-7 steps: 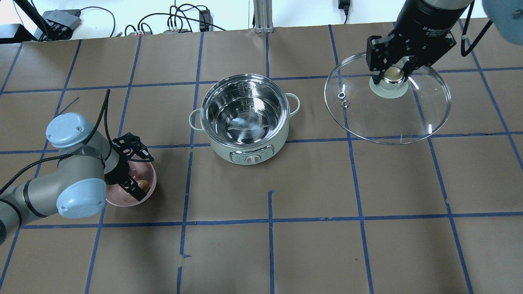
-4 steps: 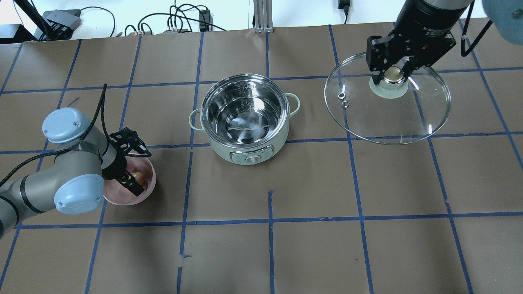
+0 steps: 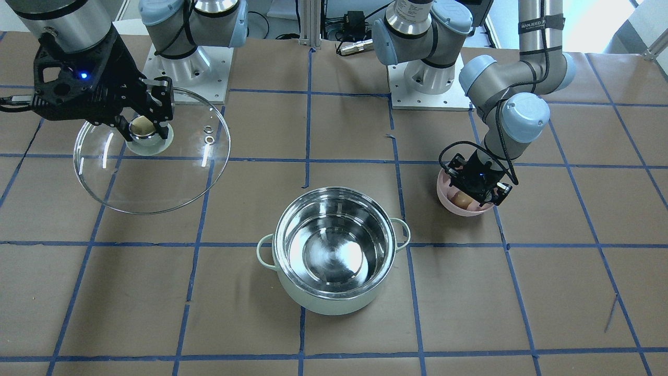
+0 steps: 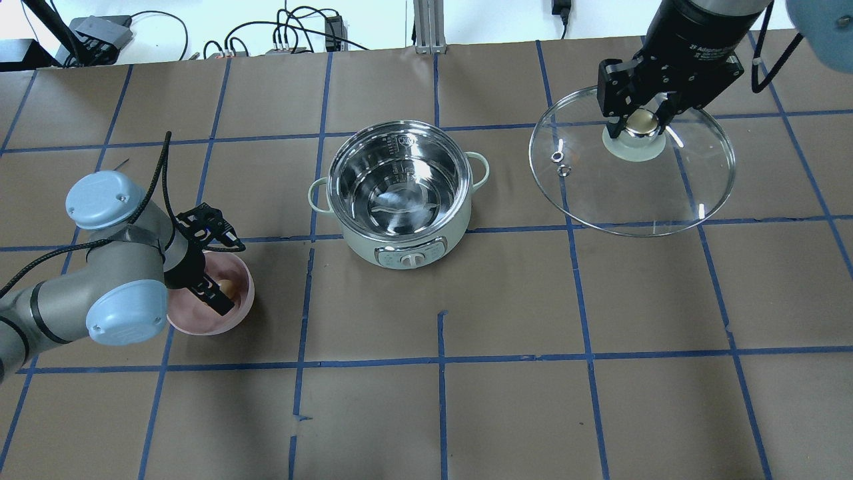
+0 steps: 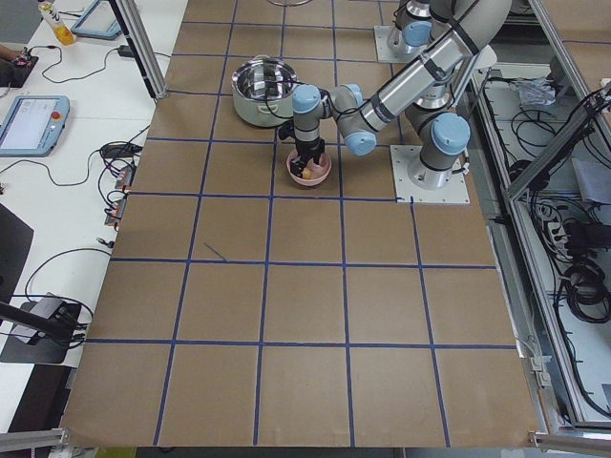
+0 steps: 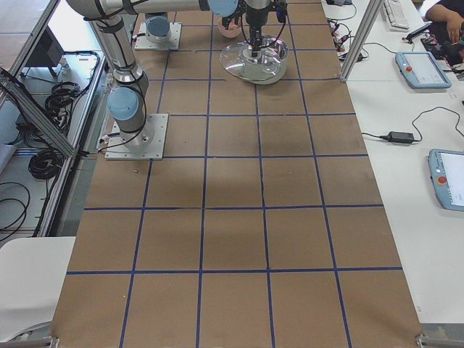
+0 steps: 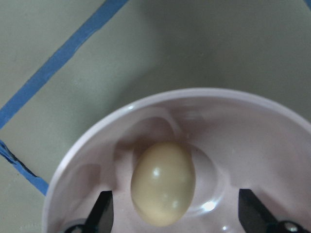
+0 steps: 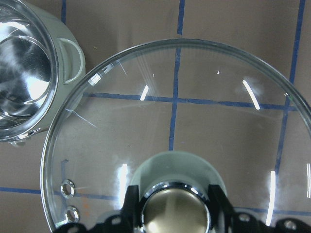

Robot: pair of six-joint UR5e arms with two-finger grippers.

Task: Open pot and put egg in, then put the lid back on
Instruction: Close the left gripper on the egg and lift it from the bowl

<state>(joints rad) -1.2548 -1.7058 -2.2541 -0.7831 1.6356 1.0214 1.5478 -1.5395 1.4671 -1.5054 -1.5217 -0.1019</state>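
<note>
Since a second ago the left arm has swung a little: its elbow sits farther from the pot and the left gripper has edged across the pink bowl with it. The right arm, the lid and the pot have not moved.

The left gripper's jaws are spread wide and lowered into the bowl, one finger on each side of the egg. In the wrist view there is a gap on both sides, narrower on one side than the other, so the egg lies loose on the bowl's floor, not yet gripped. The bowl stands on the worktop on the left of the pot, well apart from it and a little nearer the robot.

The right gripper has its jaws clenched on the lid's knob and carries the glass lid off on the right of the pot, slightly nearer the robot. The lid's nearest rim is clear of the pot's side handle.

The pot stands uncovered, its steel inside showing, with brown worktop between it and the bowl and again between it and the lid.
</note>
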